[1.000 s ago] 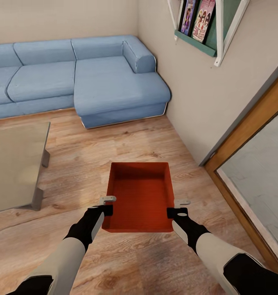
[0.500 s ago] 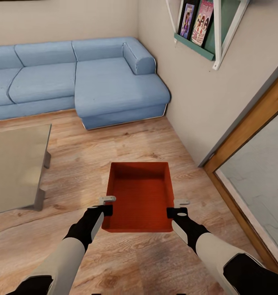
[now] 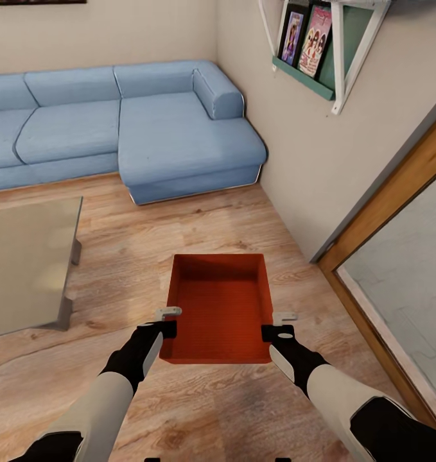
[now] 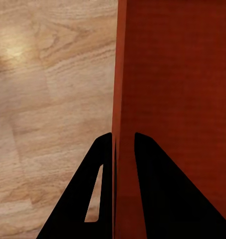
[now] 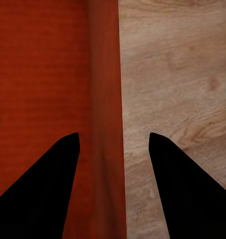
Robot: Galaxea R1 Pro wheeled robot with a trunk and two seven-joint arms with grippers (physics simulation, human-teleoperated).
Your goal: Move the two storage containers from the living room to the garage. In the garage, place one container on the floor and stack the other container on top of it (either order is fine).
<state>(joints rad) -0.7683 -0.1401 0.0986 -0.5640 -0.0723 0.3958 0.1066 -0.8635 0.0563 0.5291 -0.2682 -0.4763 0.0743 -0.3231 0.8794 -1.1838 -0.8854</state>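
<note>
An orange-red storage container (image 3: pixel 221 307) sits at lower centre of the head view, above the wood floor (image 3: pixel 198 224), the left gripper (image 3: pixel 169 322) clamped on one side wall; the right gripper (image 3: pixel 280 325) straddles the other wall, jaws wide. The room has slipped slightly downward in frame, the carry apparently underway

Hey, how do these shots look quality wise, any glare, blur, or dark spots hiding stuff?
Head view: even soft light, sharp; a pale sheen on the coffee table; the storage container reads clearly. Left wrist view: a bright glare patch on the wood floor; the fingers are pure black silhouettes. Right wrist view: fingers equally black, the container wall slightly soft.
</note>
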